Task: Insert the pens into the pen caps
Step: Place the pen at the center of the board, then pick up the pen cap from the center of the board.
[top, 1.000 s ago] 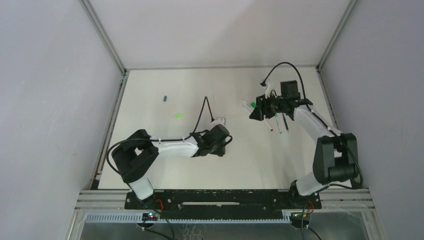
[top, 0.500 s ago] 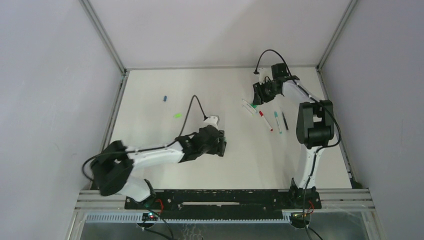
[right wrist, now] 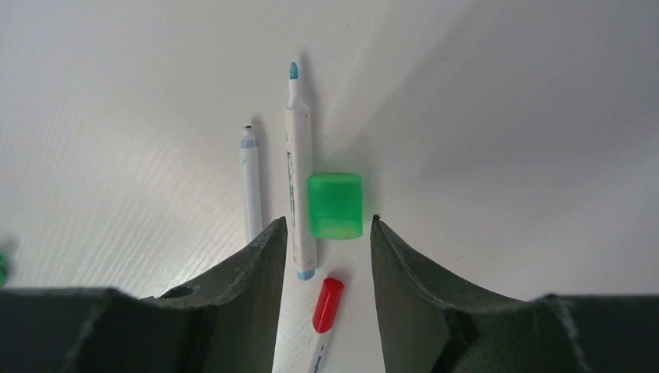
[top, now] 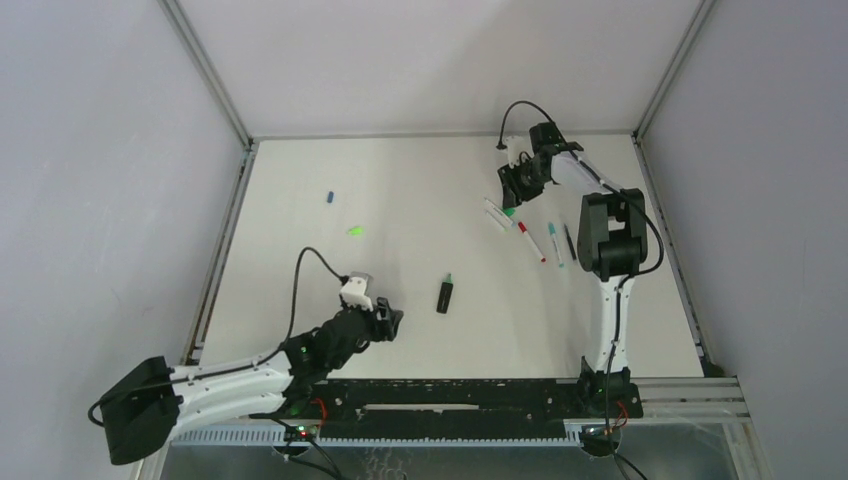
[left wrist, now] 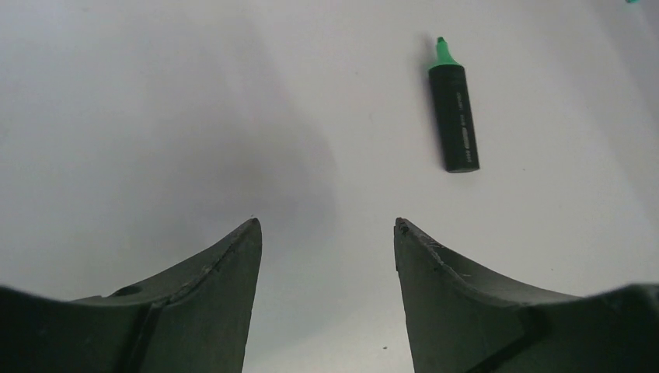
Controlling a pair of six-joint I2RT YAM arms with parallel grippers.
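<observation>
Just beyond the spread right jaws, a pen (right wrist: 300, 186) flanks the green cap (right wrist: 335, 205); left jaws gape.

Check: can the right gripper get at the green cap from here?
Probably yes. The right gripper is open and the green cap lies just ahead, its near end between the fingertips. The blue-tipped pen lies alongside it, so closing might catch that too.

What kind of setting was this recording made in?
Probably a lab test cell, not a home or office: a white table boxed in by plain grey panels on aluminium framing, with the left arm and right arm bolted to a rail at its near edge.
</observation>
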